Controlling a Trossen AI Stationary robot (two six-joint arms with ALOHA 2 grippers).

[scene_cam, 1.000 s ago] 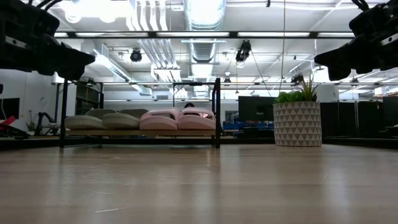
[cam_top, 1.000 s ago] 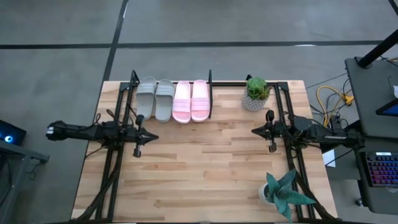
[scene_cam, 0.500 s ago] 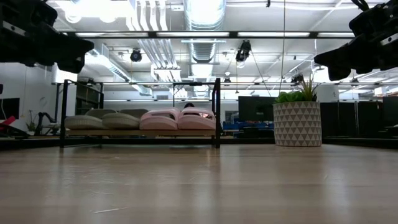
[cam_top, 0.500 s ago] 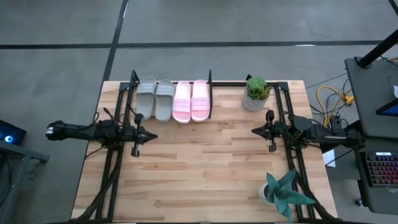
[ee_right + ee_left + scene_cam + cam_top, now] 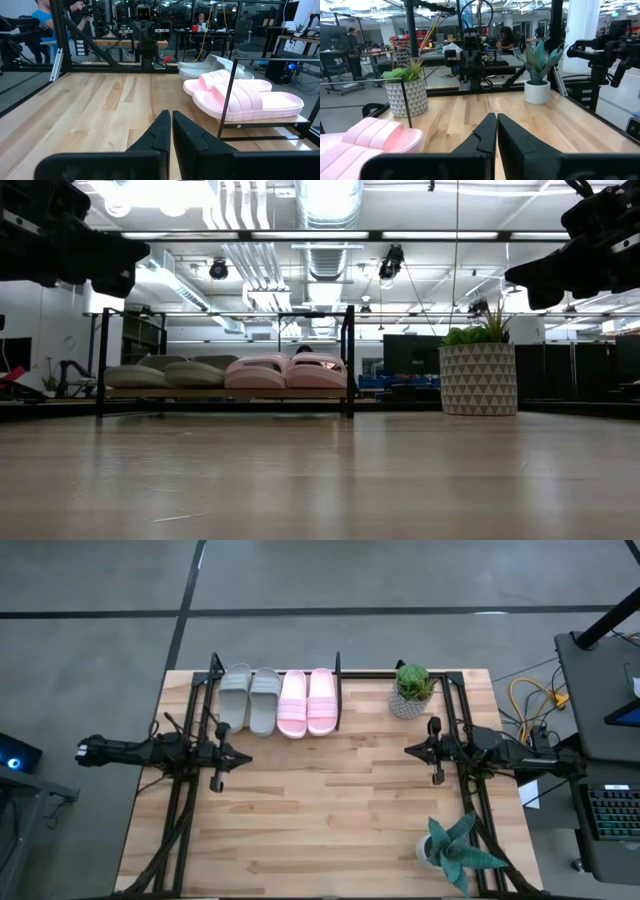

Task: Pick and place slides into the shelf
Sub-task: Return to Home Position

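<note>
Matt, smooth, soft-looking pink slides and grey slides, shelf of pale wood and thin matt black metal rods, satin planked wooden table, matt triangle-patterned plant pot

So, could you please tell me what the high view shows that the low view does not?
Only the high view: a spiky blue-green plant in a white pot and a backlit keyboard. Only the low view: silver ceiling ducts. Both: two grey-green slides and two pale pink slides on the black-framed wooden shelf, and the raised left gripper and right gripper at the sides.
</note>
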